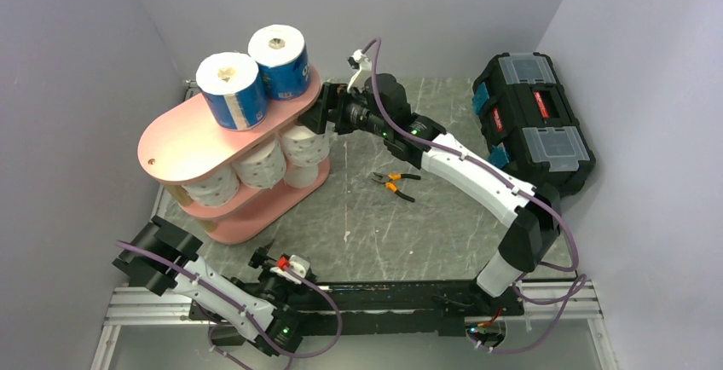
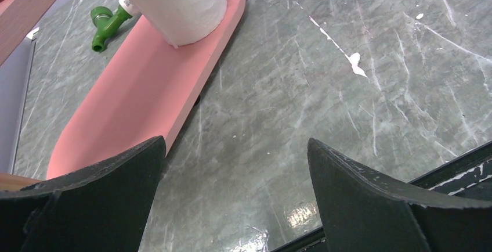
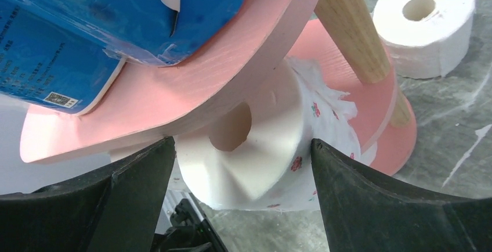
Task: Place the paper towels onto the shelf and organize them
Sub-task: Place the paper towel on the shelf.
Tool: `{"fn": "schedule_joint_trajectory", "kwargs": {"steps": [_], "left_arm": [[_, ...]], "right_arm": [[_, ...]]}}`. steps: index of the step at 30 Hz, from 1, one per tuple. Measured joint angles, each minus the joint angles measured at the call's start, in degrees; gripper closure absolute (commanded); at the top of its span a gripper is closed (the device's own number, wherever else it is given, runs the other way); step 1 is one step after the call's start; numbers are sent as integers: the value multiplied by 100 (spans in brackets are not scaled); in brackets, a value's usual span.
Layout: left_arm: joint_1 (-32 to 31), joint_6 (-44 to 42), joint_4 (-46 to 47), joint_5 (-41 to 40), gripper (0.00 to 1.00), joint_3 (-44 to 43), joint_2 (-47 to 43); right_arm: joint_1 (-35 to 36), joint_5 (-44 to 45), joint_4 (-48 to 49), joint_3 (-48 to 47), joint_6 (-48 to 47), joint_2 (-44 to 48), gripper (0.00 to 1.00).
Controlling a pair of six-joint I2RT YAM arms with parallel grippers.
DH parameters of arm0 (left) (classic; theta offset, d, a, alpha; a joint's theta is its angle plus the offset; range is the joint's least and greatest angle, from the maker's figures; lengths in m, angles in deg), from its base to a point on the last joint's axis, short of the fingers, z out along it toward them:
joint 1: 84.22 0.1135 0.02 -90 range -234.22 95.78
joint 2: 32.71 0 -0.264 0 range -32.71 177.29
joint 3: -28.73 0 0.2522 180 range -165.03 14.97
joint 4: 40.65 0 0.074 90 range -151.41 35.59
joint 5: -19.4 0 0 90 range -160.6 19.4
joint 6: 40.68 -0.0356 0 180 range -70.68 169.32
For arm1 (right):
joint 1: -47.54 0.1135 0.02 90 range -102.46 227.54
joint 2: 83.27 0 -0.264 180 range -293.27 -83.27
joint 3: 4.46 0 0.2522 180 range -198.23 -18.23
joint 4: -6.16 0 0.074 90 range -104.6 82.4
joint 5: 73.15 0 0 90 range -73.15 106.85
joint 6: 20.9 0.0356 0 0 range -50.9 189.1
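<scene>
Right gripper (image 3: 241,141), fingers apart, straddles the speckled roll (image 3: 272,147) on the middle board of the shelf (image 3: 191,101), left gripper (image 2: 235,147) spread wide, empty, over the table (image 2: 348,118); if I back out crooked, a finger could drag that roll off or bump the blue-wrapped rolls (image 1: 232,90) above.

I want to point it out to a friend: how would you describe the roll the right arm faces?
Find the pink three-tier shelf on the left. On its middle tier, at the end nearest the right gripper, sits a roll. Unlike the blue-wrapped rolls above, it is white with tiny pink flowers.
</scene>
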Motion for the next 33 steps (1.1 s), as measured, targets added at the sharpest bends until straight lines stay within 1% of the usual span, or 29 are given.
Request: {"fn": "schedule_joint_trajectory", "kwargs": {"steps": [8,13,19,21,22,25,27,28,30,31,33], "left_arm": [[-44,0,0,0,1,0,48],[-72,0,0,0,1,0,48],[-76,0,0,0,1,0,72],[-76,0,0,2,1,0,74],[-76,0,0,2,1,0,74],[-76,0,0,2,1,-2,74],[-76,0,0,4,2,-2,74],[-76,0,0,7,4,-2,74],[-76,0,0,15,17,-2,74],[-76,-2,0,33,24,0,74],[-79,9,0,79,35,13,83]], "right_arm": [[-20,-310,496,267,249,0,11],[-26,-275,522,330,223,63,10],[-50,-94,468,533,70,518,7],[-87,-39,437,590,-17,774,10],[-105,-4,446,651,-83,922,14],[-133,66,496,999,-326,1425,36],[-138,149,590,1421,-509,1790,49],[-138,186,632,1657,-601,1947,61],[-138,254,752,2103,-730,2133,89],[-138,262,809,2275,-809,2168,100],[-138,262,951,2649,-911,2173,100]]}}
